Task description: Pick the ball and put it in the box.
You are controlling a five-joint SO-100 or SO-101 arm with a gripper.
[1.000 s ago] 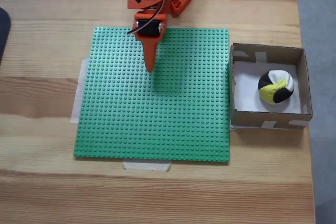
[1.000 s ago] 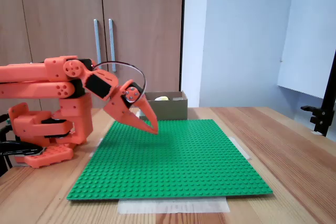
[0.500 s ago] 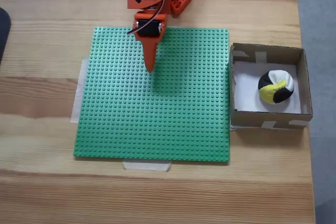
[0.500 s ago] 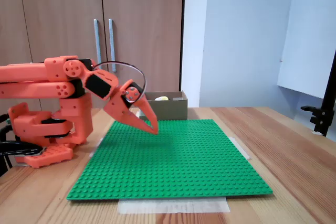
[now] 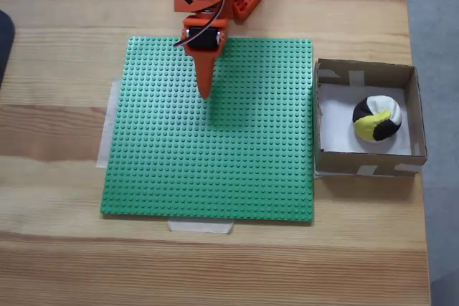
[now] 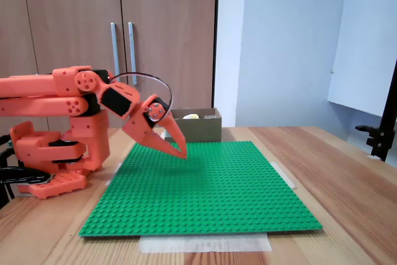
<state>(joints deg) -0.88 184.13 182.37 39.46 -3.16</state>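
One ball [image 5: 376, 119] inside box [image 5: 367, 69].

ball [image 6: 191, 116] mostly hidden behind box [image 6: 197, 127] wall, arm base cut off

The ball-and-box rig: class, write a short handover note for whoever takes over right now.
Hand: shut and holding nothing, poised over the green studded baseplate, apart from the box; the side-on fixed view shows it just above the plate.
Ball: lying inside the box, on its white bottom.
Done: ball is in the box.
Left: nothing visible; perhaps park the arm.
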